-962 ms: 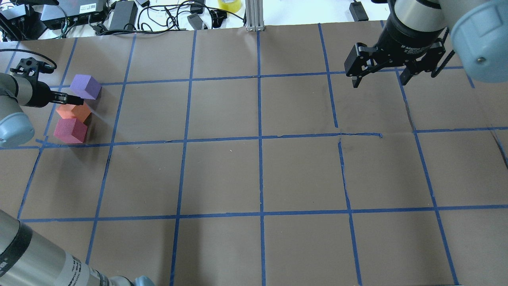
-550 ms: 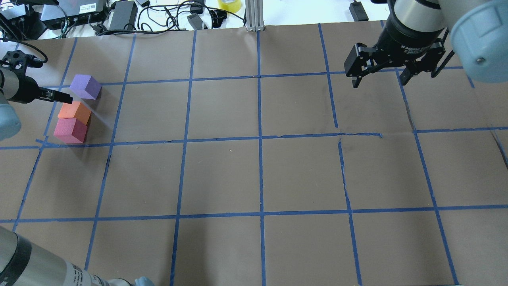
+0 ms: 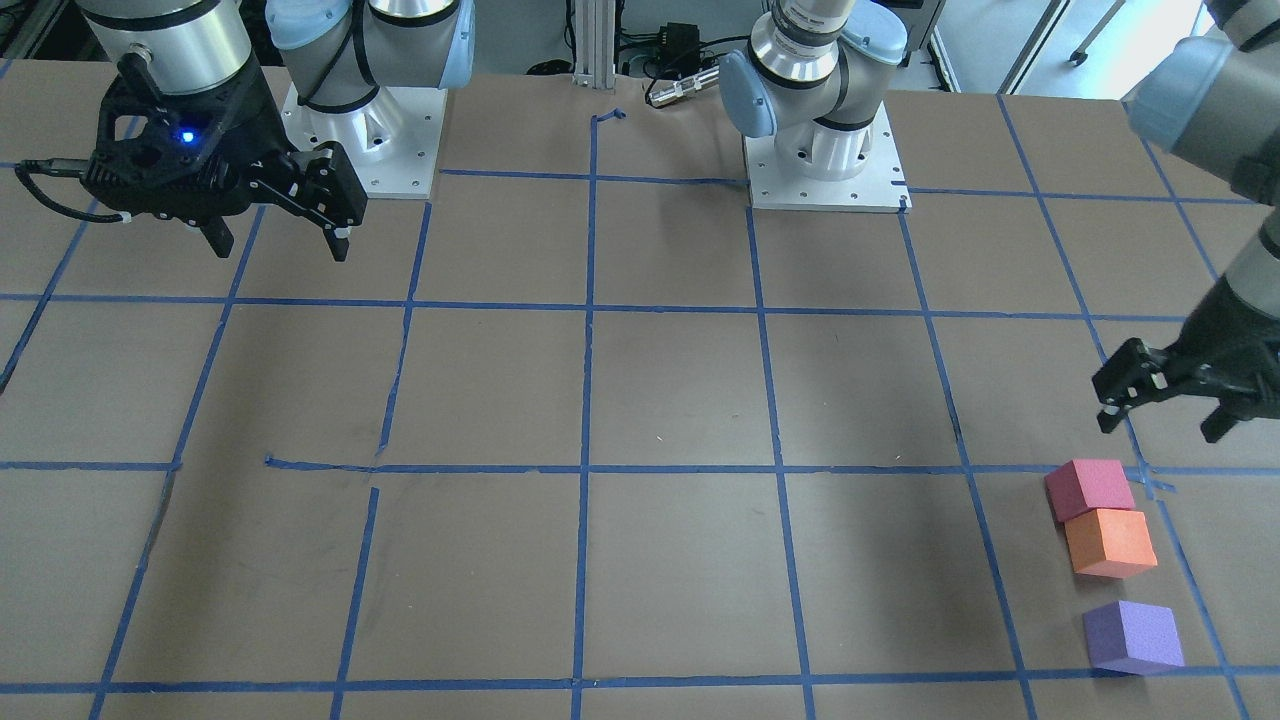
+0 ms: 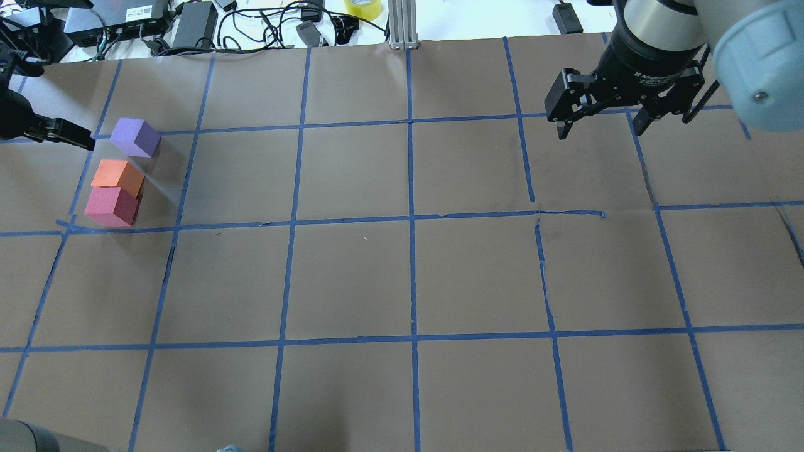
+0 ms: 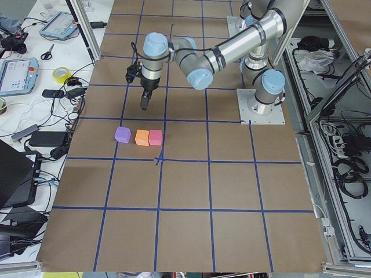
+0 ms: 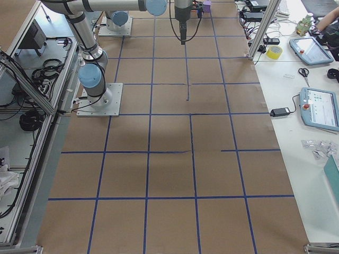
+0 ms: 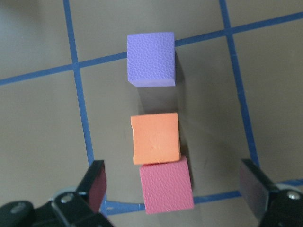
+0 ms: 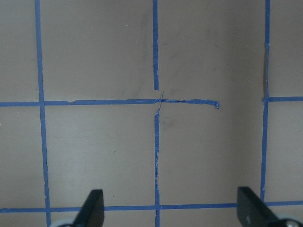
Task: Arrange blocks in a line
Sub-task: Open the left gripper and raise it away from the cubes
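Hovering over the row with nothing in its grasp, my left gripper (image 3: 1158, 430) had its fingers spread wide and touched none of the three blocks. They sat on the brown, tape-gridded table (image 4: 352, 282) near its end on my left side.

In the left wrist view the purple block (image 7: 151, 59) sat farthest from the camera, its far corner over a blue tape line (image 7: 75, 80). The orange block (image 7: 155, 138) came next, with a clear gap of bare paper between the two. The pinkish-red block (image 7: 166, 185) was pressed against the orange one's near face and set a touch to one side. All three sat flat and square, and their centres ran along one slightly slanted line.

My right gripper (image 4: 601, 133) hung just as wide and just as empty over bare paper at the other end of the table, well apart from the blocks. Its wrist camera showed only tape lines.

By my reading the arranging was done, or very nearly so: three blocks, one line, and nothing held by either arm. What might have been left was tidying. The purple block could have been brought up against the orange one, and the pinkish-red one nudged back into true. Whether the task asked for that much neatness, I could not tell from the table alone.
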`<action>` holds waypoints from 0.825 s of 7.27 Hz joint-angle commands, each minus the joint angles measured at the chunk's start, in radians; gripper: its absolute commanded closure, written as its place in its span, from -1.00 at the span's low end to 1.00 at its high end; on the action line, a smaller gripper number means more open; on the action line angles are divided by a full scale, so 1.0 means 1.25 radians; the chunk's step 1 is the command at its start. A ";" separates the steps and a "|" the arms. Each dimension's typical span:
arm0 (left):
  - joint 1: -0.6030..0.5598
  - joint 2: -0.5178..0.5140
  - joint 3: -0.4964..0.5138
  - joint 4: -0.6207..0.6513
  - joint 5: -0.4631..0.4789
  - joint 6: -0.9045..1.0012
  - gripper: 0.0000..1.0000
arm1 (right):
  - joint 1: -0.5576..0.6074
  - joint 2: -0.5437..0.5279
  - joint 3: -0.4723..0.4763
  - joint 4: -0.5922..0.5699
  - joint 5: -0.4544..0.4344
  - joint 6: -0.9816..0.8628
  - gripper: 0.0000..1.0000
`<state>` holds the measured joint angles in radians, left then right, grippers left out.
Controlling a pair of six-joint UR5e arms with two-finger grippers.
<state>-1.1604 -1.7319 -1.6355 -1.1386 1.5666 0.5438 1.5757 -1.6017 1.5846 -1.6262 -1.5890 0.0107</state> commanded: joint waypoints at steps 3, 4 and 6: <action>-0.290 0.171 0.059 -0.328 0.047 -0.354 -1.00 | 0.000 -0.001 0.000 0.000 0.000 0.000 -1.00; -0.293 0.190 0.051 -0.367 0.091 -0.355 -1.00 | 0.000 -0.001 0.000 0.000 0.000 -0.001 -1.00; -0.300 0.215 0.049 -0.369 0.081 -0.372 -1.00 | 0.000 -0.001 0.000 0.000 0.000 -0.001 -1.00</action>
<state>-1.5279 -1.4799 -1.5723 -1.5898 1.6685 0.0946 1.5754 -1.6030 1.5846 -1.6261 -1.5892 0.0094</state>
